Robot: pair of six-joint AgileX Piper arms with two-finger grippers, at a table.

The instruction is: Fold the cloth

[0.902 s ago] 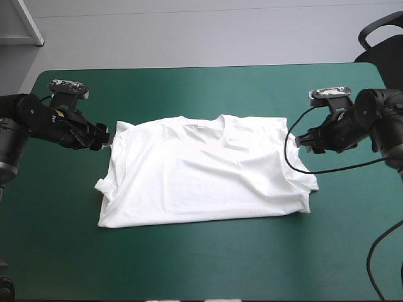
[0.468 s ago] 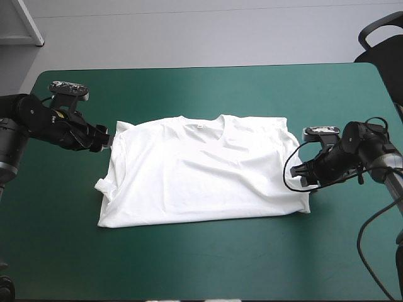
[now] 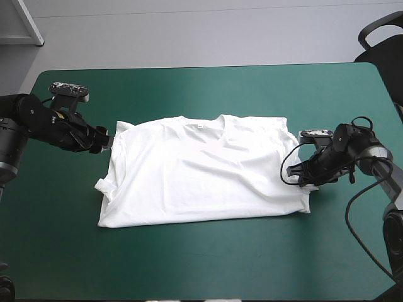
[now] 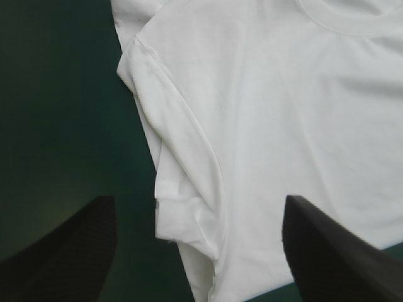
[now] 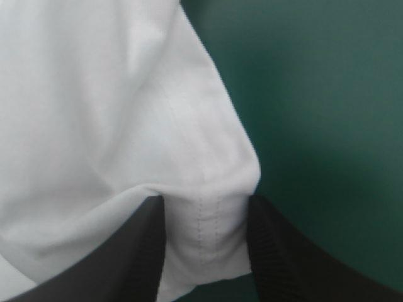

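Right tool [image 5: 206, 201] is closing on the T-shirt [image 3: 201, 170] — left tool [image 4: 198, 200] spread.

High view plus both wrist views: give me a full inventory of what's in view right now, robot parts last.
T-shirt: one, white, spread flat mid-table, collar toward the far edge.
Table cover: one, teal-green, under the T-shirt and both arms.
Left gripper: one, black, at the T-shirt's far corner on the robot's left, jaws open.
Right gripper: one, black, at the T-shirt's edge on the robot's right, jaws partly open and closing on the fabric.
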